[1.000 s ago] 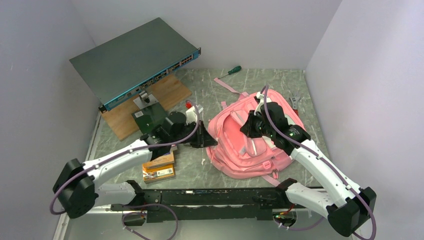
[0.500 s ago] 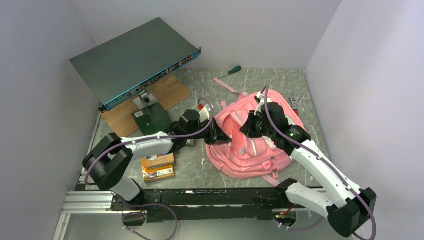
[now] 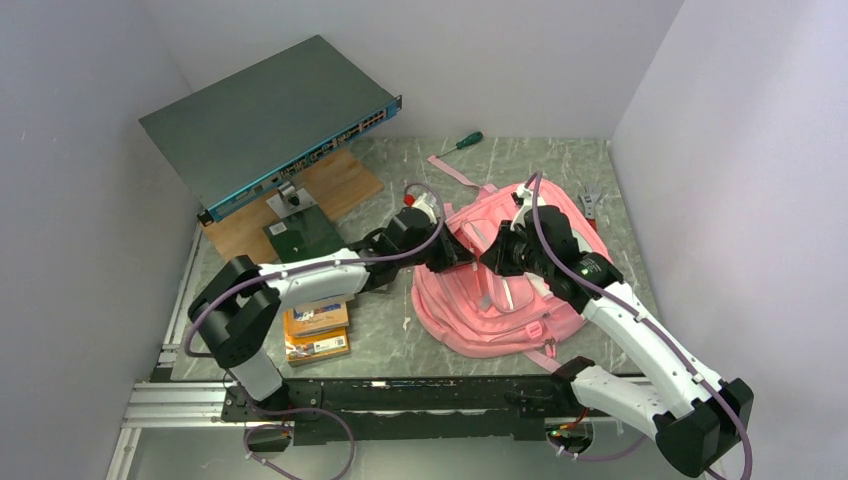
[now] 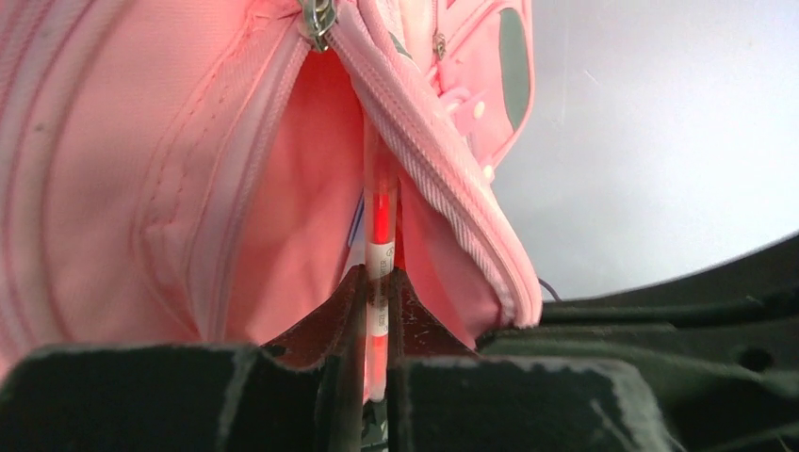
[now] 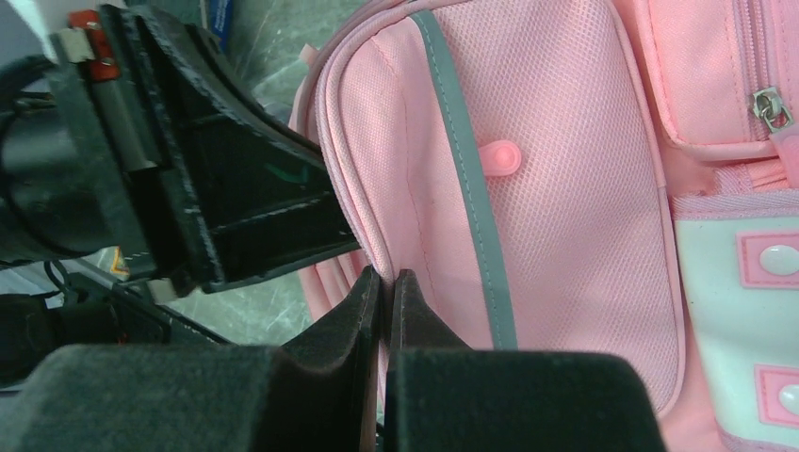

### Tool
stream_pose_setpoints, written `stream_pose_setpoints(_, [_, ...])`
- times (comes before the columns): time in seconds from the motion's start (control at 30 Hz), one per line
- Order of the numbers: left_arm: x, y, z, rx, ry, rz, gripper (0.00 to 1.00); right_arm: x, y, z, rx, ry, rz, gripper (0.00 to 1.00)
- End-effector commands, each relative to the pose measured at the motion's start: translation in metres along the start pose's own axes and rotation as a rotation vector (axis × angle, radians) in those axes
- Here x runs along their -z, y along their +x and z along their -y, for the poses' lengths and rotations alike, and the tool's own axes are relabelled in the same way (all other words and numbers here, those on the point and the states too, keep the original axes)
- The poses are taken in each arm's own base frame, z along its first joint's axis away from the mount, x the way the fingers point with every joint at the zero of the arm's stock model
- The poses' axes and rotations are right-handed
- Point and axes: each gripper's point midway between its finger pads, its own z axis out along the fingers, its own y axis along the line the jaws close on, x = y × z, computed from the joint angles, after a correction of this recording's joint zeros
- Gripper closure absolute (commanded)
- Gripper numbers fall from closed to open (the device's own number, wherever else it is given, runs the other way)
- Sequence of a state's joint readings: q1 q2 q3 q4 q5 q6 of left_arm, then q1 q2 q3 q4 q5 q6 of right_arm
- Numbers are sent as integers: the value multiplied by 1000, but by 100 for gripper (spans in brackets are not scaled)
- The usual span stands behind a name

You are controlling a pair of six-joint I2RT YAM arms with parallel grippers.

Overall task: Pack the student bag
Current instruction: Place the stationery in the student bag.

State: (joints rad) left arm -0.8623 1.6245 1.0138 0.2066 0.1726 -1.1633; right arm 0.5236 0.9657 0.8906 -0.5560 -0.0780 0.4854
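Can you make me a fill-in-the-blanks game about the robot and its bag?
1. The left claw is shut on a thin red ____.
2. The student bag is coloured ____.
3. The right claw pinches the edge of the ____.
4. The screwdriver by the back wall has a ____ handle.
Missing words: pen, pink, bag, green.

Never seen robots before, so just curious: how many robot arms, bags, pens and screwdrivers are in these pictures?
Robot arms: 2 (left arm, right arm)
Bags: 1 (pink backpack)
Pens: 1 (red pen)
Screwdrivers: 1 (green-handled screwdriver)
Total: 5
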Motion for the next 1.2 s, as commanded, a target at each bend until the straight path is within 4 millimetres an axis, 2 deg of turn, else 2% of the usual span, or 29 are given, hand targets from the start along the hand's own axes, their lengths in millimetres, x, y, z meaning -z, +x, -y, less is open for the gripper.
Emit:
stream_pose_setpoints(0.0, [-17,-22,-4,-41,-93,106,99,10,-22,-17,-29,-69,87,100])
stream_pose_setpoints(0.07, [-21,-23,-3,-47,-92,105,95,11,-21,-16,-32,-67,87,100])
stream_pose_setpoints(0.2, [-22,-19,-2,-69,-81,110,73,11,-20,-15,-35,-65,87,100])
stream_pose_setpoints(0.4, [-7,-11,-11,-90,-88,110,32,10,-21,-15,-33,-63,87,100])
stream_pose_setpoints(0.47, [-1,-10,-10,-86,-71,115,24,8,-20,-15,-32,-63,85,100])
stream_pose_setpoints(0.6, [15,-8,3,-124,-22,106,18,5,-18,-13,-32,-56,75,100])
stream_pose_setpoints(0.67, [30,-10,11,-160,2,115,16,6,-17,-13,-32,-55,74,100])
stream_pose_setpoints(0.83, [61,-13,11,-225,64,128,13,5,-15,-8,-25,-37,79,100])
stream_pose_setpoints(1.0, [89,-22,-16,-250,42,162,5,3,-14,-7,-20,-37,73,100])
stream_pose_setpoints(1.17, [119,-37,-61,-430,-227,191,1,3,-14,-9,-19,-46,75,100])
